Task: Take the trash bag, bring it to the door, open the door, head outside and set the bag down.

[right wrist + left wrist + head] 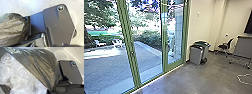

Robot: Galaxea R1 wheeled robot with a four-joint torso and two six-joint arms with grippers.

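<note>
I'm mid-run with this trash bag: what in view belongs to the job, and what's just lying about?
For the job:
dark plastic trash bag
green-framed glass doors
grey paved yard outside

Just lying about:
two grey bins
black office chair
curved white cable
white outdoor chairs

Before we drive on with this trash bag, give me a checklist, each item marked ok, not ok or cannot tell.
1. Trash bag at the robot's arms: ok, it shows close up in both wrist views.
2. Bag's white plastic contents covered: not ok, they show beside the dark film.
3. Bag gripped firmly: cannot tell.
4. Way through the glass doors open: cannot tell.
5. Bins out of the doorway: ok, they stand to the right of the green frame.
6. White cord away from the doors: ok, it lies on the floor at far right.
</note>
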